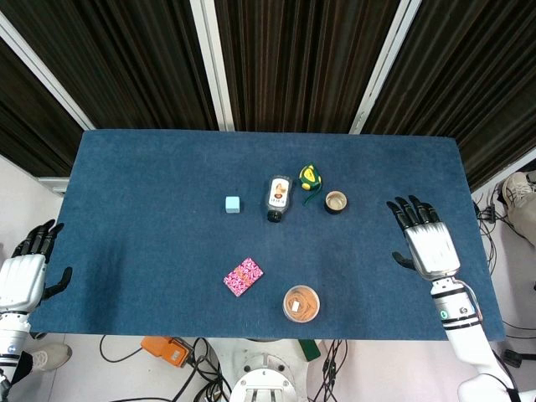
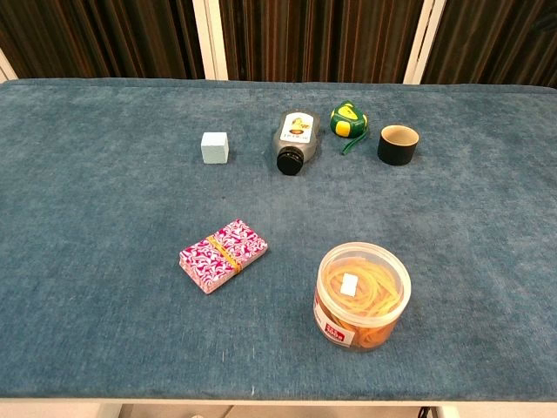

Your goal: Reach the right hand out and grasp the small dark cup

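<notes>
The small dark cup [image 1: 336,202] [image 2: 399,144] stands upright on the blue table, its inside pale, just right of a green and yellow tape measure [image 1: 310,177] [image 2: 347,119]. My right hand [image 1: 425,238] hovers over the table's right side, fingers spread and empty, a short way right of the cup and slightly nearer me. At the table's near left edge is my left hand [image 1: 25,268], fingers apart and holding nothing. Neither hand shows in the chest view.
A bottle [image 1: 277,198] [image 2: 293,138] lies on its side left of the tape measure. A pale blue cube [image 1: 233,204] [image 2: 214,147] sits further left. A pink patterned packet [image 1: 243,276] [image 2: 223,254] and a clear tub of rubber bands [image 1: 301,303] [image 2: 361,296] lie nearer the front.
</notes>
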You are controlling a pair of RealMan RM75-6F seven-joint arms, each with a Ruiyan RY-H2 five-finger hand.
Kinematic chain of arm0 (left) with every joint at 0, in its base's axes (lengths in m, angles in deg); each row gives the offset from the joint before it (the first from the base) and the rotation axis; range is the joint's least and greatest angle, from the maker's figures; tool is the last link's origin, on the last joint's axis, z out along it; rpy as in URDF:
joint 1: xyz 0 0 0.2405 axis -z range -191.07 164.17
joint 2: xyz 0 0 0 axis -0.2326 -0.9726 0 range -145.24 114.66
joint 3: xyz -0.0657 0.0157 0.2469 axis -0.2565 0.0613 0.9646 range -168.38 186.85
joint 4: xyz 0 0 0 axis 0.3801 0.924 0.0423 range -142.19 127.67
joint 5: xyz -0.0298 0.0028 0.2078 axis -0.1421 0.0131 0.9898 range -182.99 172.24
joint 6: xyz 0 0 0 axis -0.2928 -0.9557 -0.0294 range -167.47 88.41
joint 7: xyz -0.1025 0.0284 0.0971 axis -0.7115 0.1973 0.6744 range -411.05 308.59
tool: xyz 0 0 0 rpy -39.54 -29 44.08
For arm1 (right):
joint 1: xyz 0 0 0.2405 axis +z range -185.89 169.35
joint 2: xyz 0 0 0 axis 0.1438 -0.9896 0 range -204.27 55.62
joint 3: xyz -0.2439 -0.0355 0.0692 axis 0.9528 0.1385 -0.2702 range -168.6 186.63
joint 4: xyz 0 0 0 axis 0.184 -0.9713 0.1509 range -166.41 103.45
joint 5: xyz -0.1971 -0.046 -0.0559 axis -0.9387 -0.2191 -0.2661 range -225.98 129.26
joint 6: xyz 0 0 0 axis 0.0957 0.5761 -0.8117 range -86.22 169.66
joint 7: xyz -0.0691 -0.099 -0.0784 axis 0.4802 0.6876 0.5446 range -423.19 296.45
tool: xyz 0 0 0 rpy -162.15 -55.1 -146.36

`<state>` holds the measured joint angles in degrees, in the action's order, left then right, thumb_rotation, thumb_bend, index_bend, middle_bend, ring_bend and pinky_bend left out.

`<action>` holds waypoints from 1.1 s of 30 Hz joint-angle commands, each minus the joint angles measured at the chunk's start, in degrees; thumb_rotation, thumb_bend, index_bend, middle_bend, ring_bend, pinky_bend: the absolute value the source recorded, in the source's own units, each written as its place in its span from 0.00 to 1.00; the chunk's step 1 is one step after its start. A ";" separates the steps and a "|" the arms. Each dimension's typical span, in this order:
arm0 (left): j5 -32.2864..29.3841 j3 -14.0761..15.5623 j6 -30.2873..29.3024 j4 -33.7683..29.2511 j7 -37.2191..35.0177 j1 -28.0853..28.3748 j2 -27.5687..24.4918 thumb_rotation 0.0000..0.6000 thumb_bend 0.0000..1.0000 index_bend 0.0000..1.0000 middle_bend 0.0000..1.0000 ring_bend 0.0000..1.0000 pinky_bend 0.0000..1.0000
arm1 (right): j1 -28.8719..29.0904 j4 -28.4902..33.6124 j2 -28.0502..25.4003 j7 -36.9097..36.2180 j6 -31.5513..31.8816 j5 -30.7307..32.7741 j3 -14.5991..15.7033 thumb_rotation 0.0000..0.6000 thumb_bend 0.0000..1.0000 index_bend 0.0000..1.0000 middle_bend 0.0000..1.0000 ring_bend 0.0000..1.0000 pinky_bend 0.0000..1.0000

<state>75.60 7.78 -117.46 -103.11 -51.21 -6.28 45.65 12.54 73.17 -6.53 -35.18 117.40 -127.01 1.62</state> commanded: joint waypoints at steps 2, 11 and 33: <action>0.00 0.02 0.07 -0.03 0.19 0.03 0.05 1.00 0.37 0.07 0.00 0.04 0.19 | -1.22 1.35 -0.93 0.36 1.81 -1.04 0.53 1.00 0.27 0.18 0.18 0.14 0.22; -0.41 -0.09 -0.11 -0.19 0.52 -0.12 0.17 1.00 0.37 0.07 0.00 0.04 0.19 | -1.37 1.72 -2.90 -1.57 1.08 -0.22 0.06 1.00 0.27 0.18 0.18 0.14 0.22; -0.74 0.03 0.59 -0.33 0.31 -0.04 -0.23 1.00 0.37 0.07 0.00 0.04 0.19 | 12.13 -14.58 5.01 -2.18 -18.81 16.46 -6.36 1.00 0.27 0.18 0.18 0.14 0.22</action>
<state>74.95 7.79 -116.98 -103.39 -50.94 -6.35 45.46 22.06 61.68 -3.66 -37.99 101.60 -113.56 -3.52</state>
